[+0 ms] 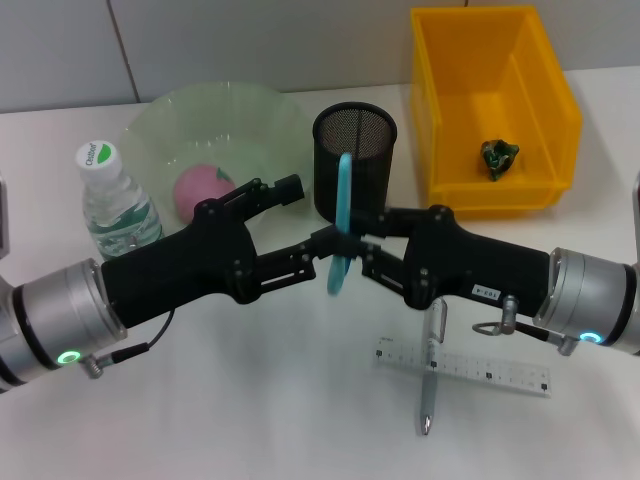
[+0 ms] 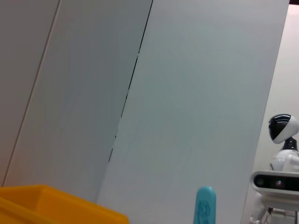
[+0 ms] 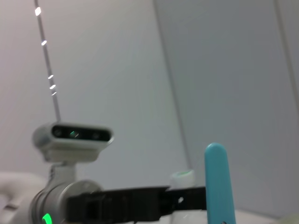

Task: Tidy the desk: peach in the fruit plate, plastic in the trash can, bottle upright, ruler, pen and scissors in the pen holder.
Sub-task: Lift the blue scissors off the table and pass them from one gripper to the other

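Observation:
Teal scissors (image 1: 340,240) hang almost upright just in front of the black mesh pen holder (image 1: 355,140). My right gripper (image 1: 358,248) comes in from the right and is shut on them. My left gripper (image 1: 310,215) reaches in from the left and stands open, its lower finger (image 1: 318,246) beside the scissors. The scissors' tip also shows in the left wrist view (image 2: 204,205) and the right wrist view (image 3: 217,186). The pink peach (image 1: 203,190) lies in the green fruit plate (image 1: 250,115). The bottle (image 1: 113,200) stands upright. Green crumpled plastic (image 1: 498,158) lies in the yellow trash can (image 1: 545,100). The clear ruler (image 1: 480,370) and the pen (image 1: 430,385) lie crossed on the desk.
The pen holder stands between the fruit plate and the trash can, right behind the scissors. Both black forearms cross the middle of the desk. White desk lies bare at the front left and centre.

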